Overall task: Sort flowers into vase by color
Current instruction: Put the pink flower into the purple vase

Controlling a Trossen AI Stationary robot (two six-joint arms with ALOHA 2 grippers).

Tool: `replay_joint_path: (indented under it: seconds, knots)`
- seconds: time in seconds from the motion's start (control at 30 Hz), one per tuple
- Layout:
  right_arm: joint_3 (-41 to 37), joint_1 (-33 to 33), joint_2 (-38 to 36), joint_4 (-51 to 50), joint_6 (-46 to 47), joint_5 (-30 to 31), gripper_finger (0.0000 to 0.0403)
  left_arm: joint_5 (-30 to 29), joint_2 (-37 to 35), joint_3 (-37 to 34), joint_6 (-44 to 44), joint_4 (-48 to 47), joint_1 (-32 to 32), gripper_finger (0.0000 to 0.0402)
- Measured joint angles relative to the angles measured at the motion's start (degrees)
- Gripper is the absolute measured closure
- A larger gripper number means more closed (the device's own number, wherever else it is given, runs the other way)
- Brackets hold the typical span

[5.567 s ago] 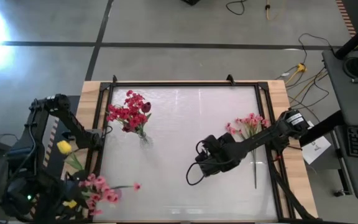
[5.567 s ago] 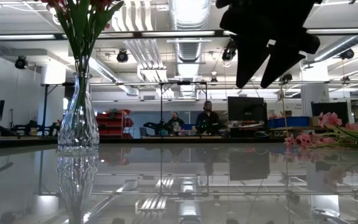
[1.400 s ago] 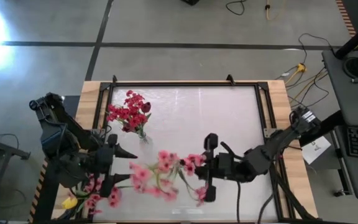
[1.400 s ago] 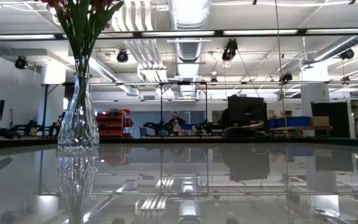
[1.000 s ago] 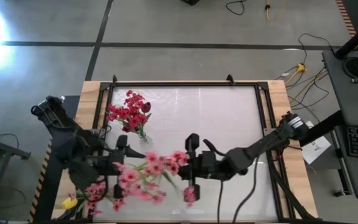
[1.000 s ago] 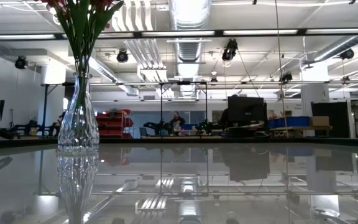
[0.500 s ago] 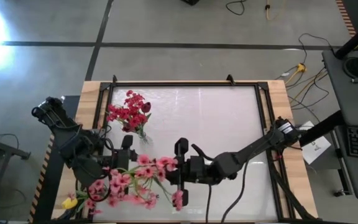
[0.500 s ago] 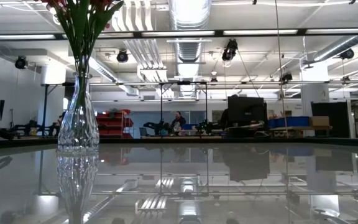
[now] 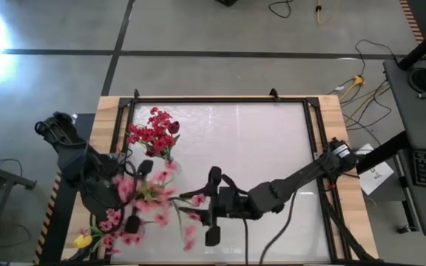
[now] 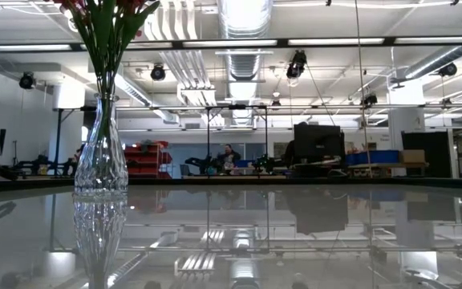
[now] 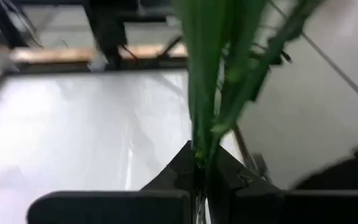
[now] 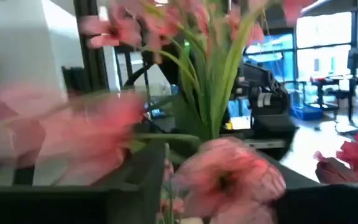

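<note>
Two grippers meet over the table's near-left: your left gripper [image 9: 133, 222] is clamped on the pink spray's [image 9: 148, 198] stems, while the right gripper [image 9: 211, 205], just beside it, is part-open. The spray runs roughly crosswise, left arm nearer.

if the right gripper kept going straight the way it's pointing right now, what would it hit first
Most likely the pink flowers. The right gripper points toward the table's left side, and that spray sits right in front of it, its stems clamped in the left gripper. Height is hard to judge from above, so it might pass beneath some blossoms.
</note>
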Motion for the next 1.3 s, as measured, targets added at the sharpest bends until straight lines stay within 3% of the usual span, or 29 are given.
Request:
replay_joint_path:
  seconds: [0.23, 0.43, 0.77, 0.97, 1.1, 1.3]
  knots:
    - [0.0, 2.2, -2.2, -7.9, -0.3, 6.7, 0.0169, 12.9, -3.9, 0.0, -2.4, -5.1, -4.5, 0.0401]
    - [0.0, 2.7, -2.3, -8.9, -0.8, 7.4, 0.0135, 12.0, -5.9, 0.0, -5.6, -11.3, -7.0, 0.0401]
    - [0.0, 2.7, -2.3, -10.2, -0.3, 11.2, 0.0129, 13.1, -3.7, 0.0, -8.0, -15.9, -10.6, 0.0402]
    - [0.0, 2.7, -2.3, -10.6, 0.0, 12.9, 0.0129, 8.1, -2.2, -0.1, -11.0, -15.7, -13.6, 0.0402]
    - [0.0, 2.9, -2.3, -10.8, 0.7, 12.9, 0.0129, 1.0, -2.6, -0.8, -14.6, -16.0, -18.7, 0.0401]
    - [0.0, 3.1, -2.3, -11.5, 1.0, 12.9, 0.0129, -4.4, -2.6, -0.8, -20.5, -19.2, -24.6, 0.0401]
